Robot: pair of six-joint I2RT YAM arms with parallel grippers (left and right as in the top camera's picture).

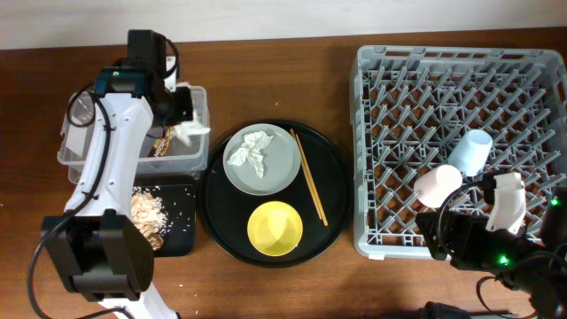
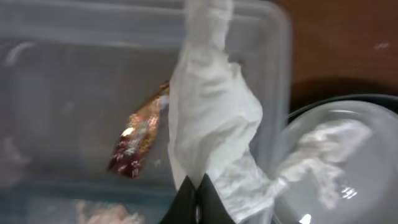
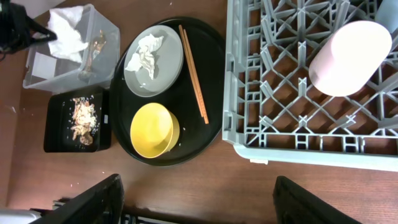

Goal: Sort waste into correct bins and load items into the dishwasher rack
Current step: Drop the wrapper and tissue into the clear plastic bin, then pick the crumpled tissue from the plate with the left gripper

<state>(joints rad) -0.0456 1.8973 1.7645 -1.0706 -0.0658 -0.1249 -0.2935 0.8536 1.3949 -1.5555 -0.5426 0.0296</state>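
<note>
Left pincer (image 2: 196,200) clenched on a crumpled white paper napkin (image 2: 211,124) above the clear rectangular plastic tub (image 2: 74,74) — brown-and-gold foil wrapper (image 2: 134,146) inside — right pincer (image 3: 199,194) spread wide by the large square grey plastic rack (image 3: 231,93)

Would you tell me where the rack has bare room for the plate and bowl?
The rack is bare along its left side and back rows. The blue cup and pink cup crowd its near middle part. Bare table between round tray and rack is only a narrow strip.
</note>
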